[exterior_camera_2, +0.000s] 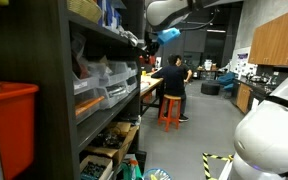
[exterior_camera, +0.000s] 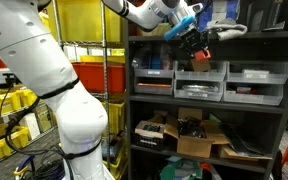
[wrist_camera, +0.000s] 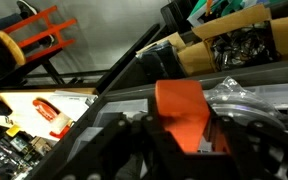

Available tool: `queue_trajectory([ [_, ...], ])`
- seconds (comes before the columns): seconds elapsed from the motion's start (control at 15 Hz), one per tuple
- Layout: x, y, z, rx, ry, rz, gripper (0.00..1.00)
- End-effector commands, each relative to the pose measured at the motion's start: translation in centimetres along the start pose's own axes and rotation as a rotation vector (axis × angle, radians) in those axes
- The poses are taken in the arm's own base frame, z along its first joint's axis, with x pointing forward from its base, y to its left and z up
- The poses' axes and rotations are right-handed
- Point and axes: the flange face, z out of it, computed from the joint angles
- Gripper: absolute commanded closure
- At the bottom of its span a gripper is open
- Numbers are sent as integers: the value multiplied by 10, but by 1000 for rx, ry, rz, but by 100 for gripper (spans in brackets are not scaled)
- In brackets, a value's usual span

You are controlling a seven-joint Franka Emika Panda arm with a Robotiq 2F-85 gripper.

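My gripper [exterior_camera: 197, 50] is shut on an orange block [wrist_camera: 180, 108], a flat orange piece that sticks out between the black fingers in the wrist view. In an exterior view the orange piece [exterior_camera: 201, 55] shows at the fingertips, held just above the grey bins [exterior_camera: 201, 80] on the upper shelf of the dark shelving unit [exterior_camera: 209, 100]. In an exterior view the arm [exterior_camera_2: 169, 14] reaches toward the shelf front, where the gripper [exterior_camera_2: 144, 47] is small and partly hidden.
Clear plastic bins [wrist_camera: 249, 95] lie below the gripper. Cardboard boxes with parts [exterior_camera: 199, 130] fill the lower shelf. Red and yellow crates [exterior_camera: 94, 70] stand behind the arm. A person [exterior_camera_2: 172, 78] sits on an orange stool [exterior_camera_2: 170, 110] at a bench. A red bin [exterior_camera_2: 9, 125] is close by.
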Motion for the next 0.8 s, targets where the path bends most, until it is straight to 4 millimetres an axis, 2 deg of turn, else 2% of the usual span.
queue_trajectory([
  [0.0,21,-5,1,-45,21,20,84],
  [0.27,40,-15,-1,-60,69,49,84],
  [0.73,61,-30,3,31,90,193,84],
])
